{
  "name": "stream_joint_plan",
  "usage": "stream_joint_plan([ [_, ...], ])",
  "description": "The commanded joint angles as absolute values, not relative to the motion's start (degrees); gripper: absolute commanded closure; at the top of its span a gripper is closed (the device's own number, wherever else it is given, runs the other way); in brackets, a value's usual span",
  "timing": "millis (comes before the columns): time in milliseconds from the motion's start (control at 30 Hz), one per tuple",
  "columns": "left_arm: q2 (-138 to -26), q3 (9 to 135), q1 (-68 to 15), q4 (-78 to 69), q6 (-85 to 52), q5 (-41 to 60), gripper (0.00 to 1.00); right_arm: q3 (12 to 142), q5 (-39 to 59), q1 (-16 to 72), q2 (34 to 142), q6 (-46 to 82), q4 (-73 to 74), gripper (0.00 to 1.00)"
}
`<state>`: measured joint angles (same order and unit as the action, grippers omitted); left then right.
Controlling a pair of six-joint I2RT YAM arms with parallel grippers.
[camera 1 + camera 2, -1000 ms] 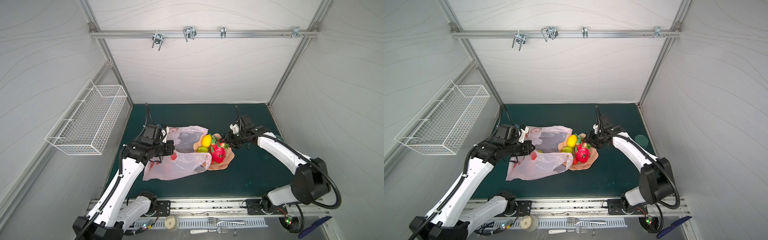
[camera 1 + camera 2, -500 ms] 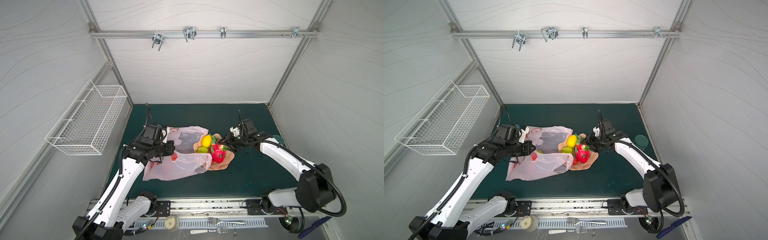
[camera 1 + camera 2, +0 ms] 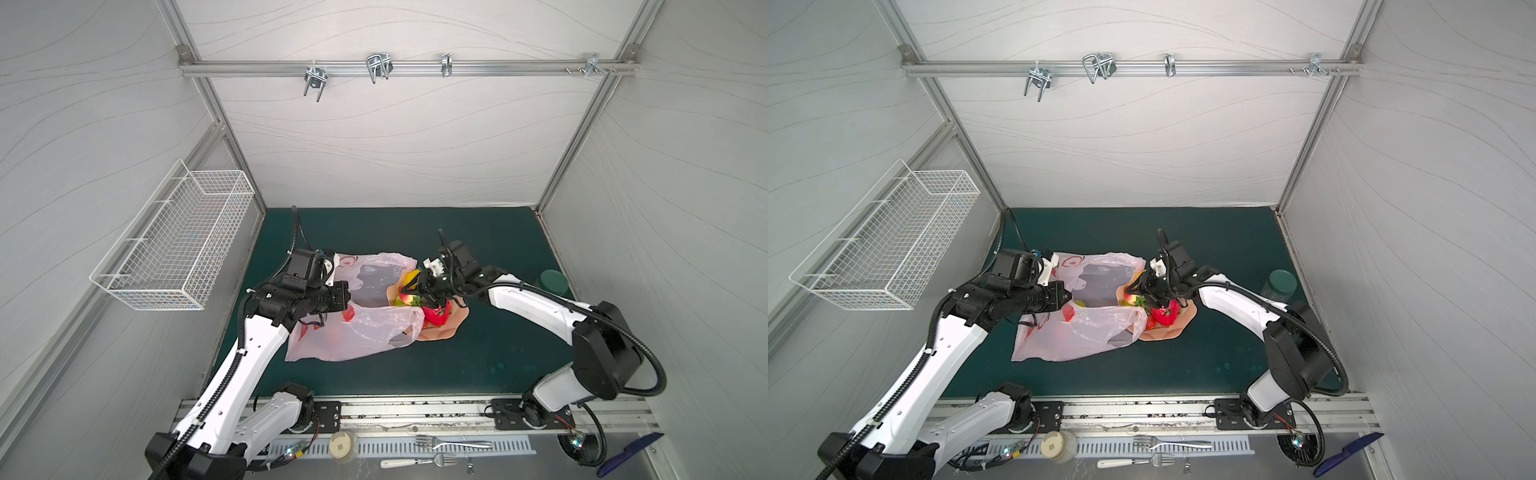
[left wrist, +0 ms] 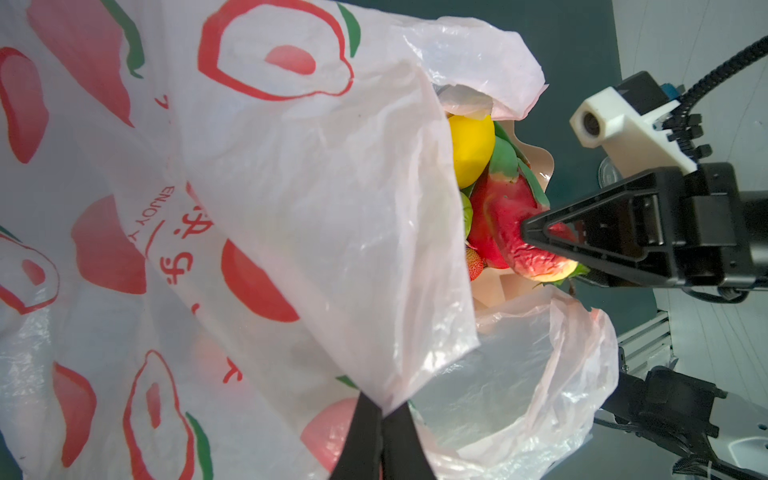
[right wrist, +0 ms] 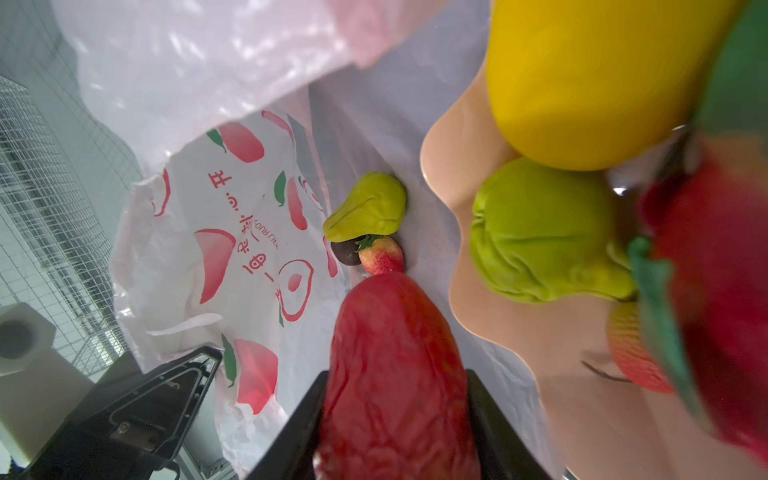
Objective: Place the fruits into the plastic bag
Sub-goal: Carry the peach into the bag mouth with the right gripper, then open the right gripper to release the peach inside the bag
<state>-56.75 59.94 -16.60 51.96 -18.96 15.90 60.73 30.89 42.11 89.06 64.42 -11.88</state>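
- Both top views: the thin translucent pale pink plastic bag lies mid-mat with its mouth facing 3 o'clock, touching the peach scalloped bowl. The left gripper reaches in from 9 o'clock. The right gripper enters from 3 o'clock, over the bowl's 10 o'clock rim.
- Left wrist view: the left fingers are pinched fully together on a fold of the bag's upper rim, lifting the mouth open. The film looks limp and slippery, so hold it at the rim fold, never at the loose panel. The smooth yellow lemon and the large red-pink dragon fruit sit in the bowl.
- Right wrist view: the right jaws stand partly apart, gripping a wrinkled red toy fruit across its middle at the bag mouth. It looks light and soft, so a moderate squeeze should suffice.
- Already inside the bag, all touching: a green pear, a small red strawberry and a dark purple round fruit.
- In the bowl: a lumpy green apple. The lemon will likely roll; take it across its short axis. Take the dragon fruit on its body, not its leaves.
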Motion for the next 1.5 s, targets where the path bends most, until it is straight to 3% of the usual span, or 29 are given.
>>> stream_joint_plan([
  [0,-55.9,61.4,-16.9,49.7,-19.1,15.9,1.0,63.4,31.5,45.2,91.4,68.4,-8.2,0.67],
  [600,-54.2,60.3,-17.1,49.0,-20.6,15.6,1.0,71.9,34.4,54.4,105.7,77.6,-3.0,0.66],
  [933,-53.2,59.3,-17.1,49.0,-21.2,15.2,1.0,82.6,35.7,57.7,115.6,77.2,-9.6,0.59],
  [1033,-53.0,59.0,-17.1,49.0,-21.4,14.9,1.0,83.7,36.3,58.1,116.6,77.4,-9.9,0.53],
  [1233,-52.6,58.6,-17.1,48.8,-21.8,14.5,1.0,84.4,37.7,58.0,115.9,75.7,-9.9,0.27],
  [1467,-52.5,58.5,-17.1,48.9,-22.0,14.0,1.0,84.7,39.2,57.9,114.7,75.0,-8.9,0.18],
])
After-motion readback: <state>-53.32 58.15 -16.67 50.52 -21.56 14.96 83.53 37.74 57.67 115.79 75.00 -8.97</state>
